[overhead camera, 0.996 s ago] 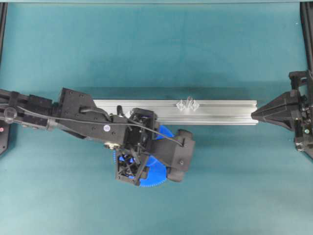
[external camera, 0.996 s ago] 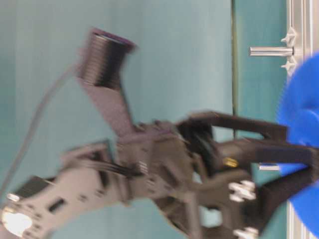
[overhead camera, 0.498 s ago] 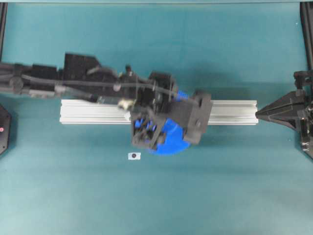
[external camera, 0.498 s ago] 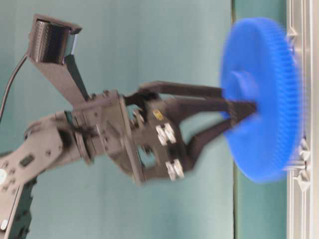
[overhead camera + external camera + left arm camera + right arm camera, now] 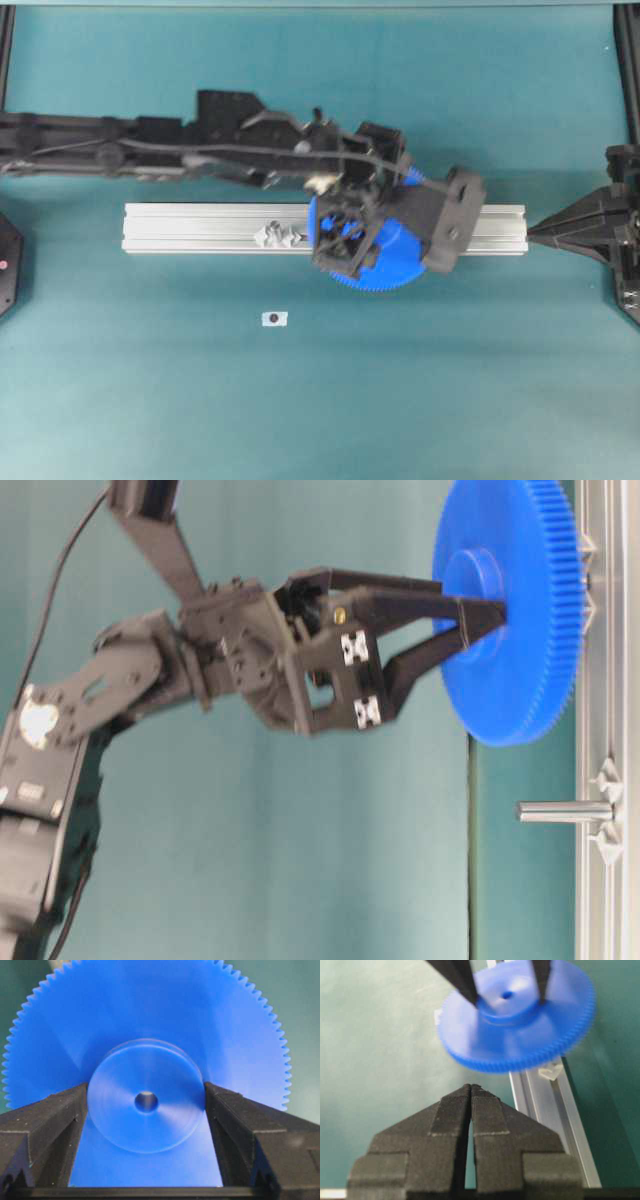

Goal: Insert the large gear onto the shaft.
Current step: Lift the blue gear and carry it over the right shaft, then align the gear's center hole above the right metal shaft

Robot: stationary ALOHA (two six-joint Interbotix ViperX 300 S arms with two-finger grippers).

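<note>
Left claw (image 5: 480,620) was clamped on the raised hub of the large gear (image 5: 520,680), one finger either side, and the little bore sat dead centre between them in the wrist camera. The disc was held flat, teeth all round, hanging just above the aluminium rail (image 5: 200,225) that lay across the tabletop (image 5: 300,400).

Now, the line-up, because that was everything here. From above, the gear covered the stretch of rail right of centre. The one pin in the open (image 5: 560,811), on its clear mount, stood well to the left of the disc, and I took that for the stubbier one. The shaft was hidden beneath the blue. Only a corner of a clear mount (image 5: 551,1071) peeked out under the rim from the right wrist camera. So the shaft lay straight below the claw, its long axis upright, running the same way the fingers pointed. The side view agreed, hub level with that hidden post.

Whether the tip had entered the bore, I couldn't tell. My read: a straight descent, with only a small sideways trim.

The left arm was the one on the job. The right claw (image 5: 471,1087) sat pressed together, empty, off the rail's right end.
</note>
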